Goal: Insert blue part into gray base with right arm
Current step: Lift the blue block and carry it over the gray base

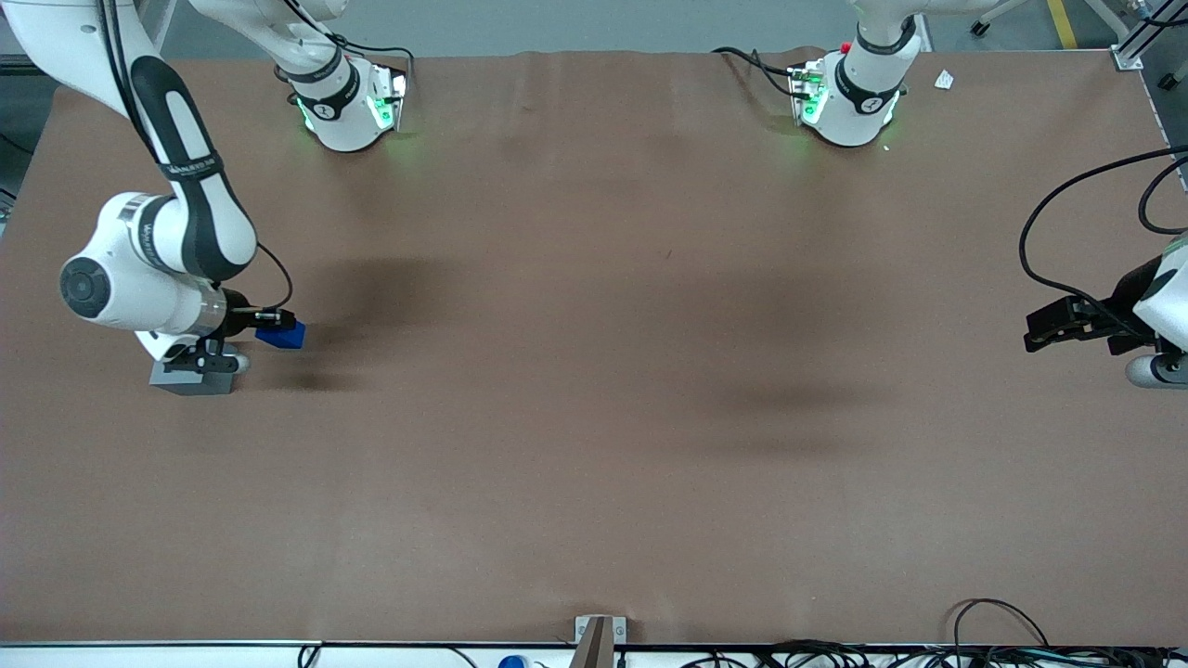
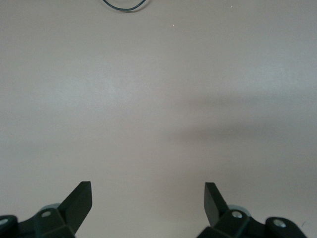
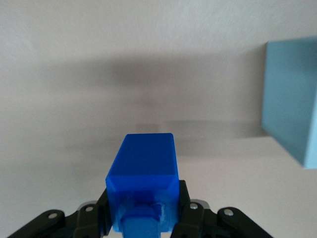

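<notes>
Blue part (image 3: pixel 143 171) clamped in lowered right arm's pincer (image 3: pixel 143 218).

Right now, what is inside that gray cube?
Nothing blue is in the gray base yet: the blue part is clamped in the right arm's hand beside it. The wrist partly covers the base's top, so its socket cannot be seen.

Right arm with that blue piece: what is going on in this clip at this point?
The right arm has its gripper shut on the blue part, carrying it clear of the brown table at the working arm's end. The gray base sits on the table close beside it, slightly nearer the front camera and partly covered by the arm. The part is not in the base yet; in the wrist view the base shows off to one side of the held block, so lining up and inserting remain.
</notes>
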You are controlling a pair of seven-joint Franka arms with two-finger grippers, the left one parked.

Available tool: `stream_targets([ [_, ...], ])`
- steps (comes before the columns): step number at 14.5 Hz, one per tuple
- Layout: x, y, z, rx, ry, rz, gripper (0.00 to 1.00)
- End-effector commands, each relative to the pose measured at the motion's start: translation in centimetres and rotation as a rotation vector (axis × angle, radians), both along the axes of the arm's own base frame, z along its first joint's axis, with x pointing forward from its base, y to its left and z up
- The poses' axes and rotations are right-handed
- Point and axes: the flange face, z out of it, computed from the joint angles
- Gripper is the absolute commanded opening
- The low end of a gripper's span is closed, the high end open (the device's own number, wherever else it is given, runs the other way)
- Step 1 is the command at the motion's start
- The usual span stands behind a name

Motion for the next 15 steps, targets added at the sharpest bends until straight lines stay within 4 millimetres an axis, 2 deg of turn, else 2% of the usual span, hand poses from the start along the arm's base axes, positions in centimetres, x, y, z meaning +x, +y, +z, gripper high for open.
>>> stream_targets([
  [1, 1.1, -1.4, 2.3, 0.008, -0.022, 0.009, 0.08],
  [5, 3.0, -4.0, 5.1, -0.024, -0.087, 0.071, 0.07],
  [10, 5.0, -5.6, 8.4, -0.124, -0.142, 0.143, 0.07],
  [15, 5.9, -7.5, 10.0, -0.147, -0.187, 0.158, 0.07],
])
